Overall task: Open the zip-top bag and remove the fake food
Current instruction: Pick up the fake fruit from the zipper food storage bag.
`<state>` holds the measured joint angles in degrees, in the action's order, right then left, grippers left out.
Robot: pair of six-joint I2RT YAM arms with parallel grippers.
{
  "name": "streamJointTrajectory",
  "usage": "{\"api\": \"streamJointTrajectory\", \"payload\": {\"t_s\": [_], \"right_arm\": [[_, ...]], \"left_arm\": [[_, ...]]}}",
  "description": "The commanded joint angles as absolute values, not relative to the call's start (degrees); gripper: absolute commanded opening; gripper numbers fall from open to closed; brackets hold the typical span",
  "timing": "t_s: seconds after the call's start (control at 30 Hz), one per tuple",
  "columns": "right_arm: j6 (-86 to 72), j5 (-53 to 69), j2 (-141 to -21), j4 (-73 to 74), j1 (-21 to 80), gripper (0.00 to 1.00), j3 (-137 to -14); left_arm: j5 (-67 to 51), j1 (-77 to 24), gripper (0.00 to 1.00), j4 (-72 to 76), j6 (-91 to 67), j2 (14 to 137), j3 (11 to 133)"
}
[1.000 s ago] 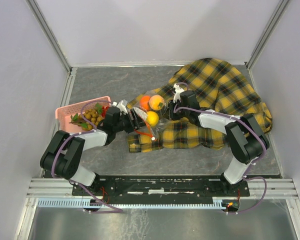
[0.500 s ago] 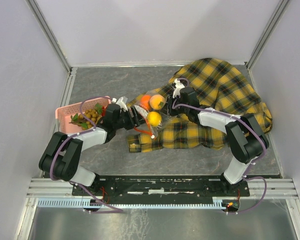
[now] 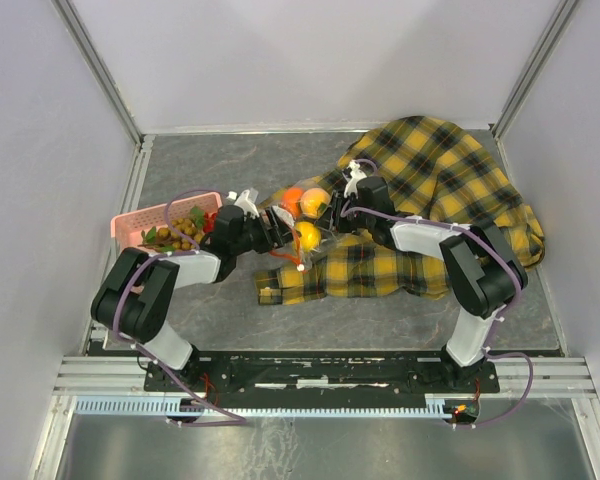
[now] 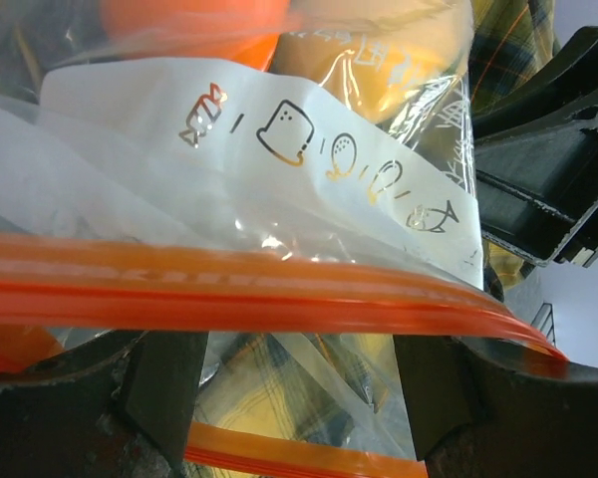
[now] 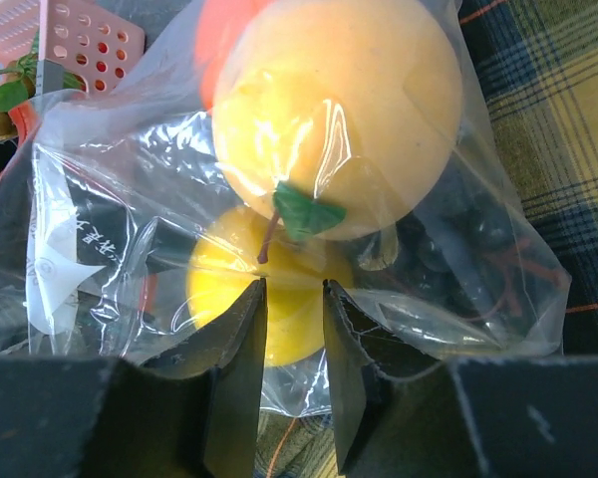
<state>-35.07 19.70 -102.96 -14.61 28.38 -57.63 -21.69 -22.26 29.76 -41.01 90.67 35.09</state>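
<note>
One zip-top bag (image 5: 498,229), loosely flanked.
Left gripper (image 4: 299,390) wide, right gripper (image 5: 294,344) narrow: unpinched, the bag could slip free.

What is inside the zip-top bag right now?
Through the clear zip-top bag: a pale orange fruit, a yellow fruit, a red-orange one and dark berries. Anything beneath the fruits is hidden.

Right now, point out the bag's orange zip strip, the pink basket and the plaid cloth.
zip strip (image 4: 229,284), left wrist view, middle of upper orange band.
pink basket (image 3: 128,224), top view, left rim.
plaid cloth (image 3: 450,180), top view, upper fold.
</note>
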Motion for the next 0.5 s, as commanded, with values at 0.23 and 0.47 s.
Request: {"api": "streamJointTrajectory", "payload": {"t_s": [0.23,0.47], "right_arm": [[-36.3,22.1,-105.5,-17.1,28.4,0.29,-58.1],[-35.3,22.9,-107.7,-15.3,28.7,0.26,-60.6]], "left_arm": [[-21.7,-23.0,0.83,37.4,-41.0,94.5,36.6],[-22.1,-23.4,0.86,38.7,-41.0,97.3,38.3]]}}
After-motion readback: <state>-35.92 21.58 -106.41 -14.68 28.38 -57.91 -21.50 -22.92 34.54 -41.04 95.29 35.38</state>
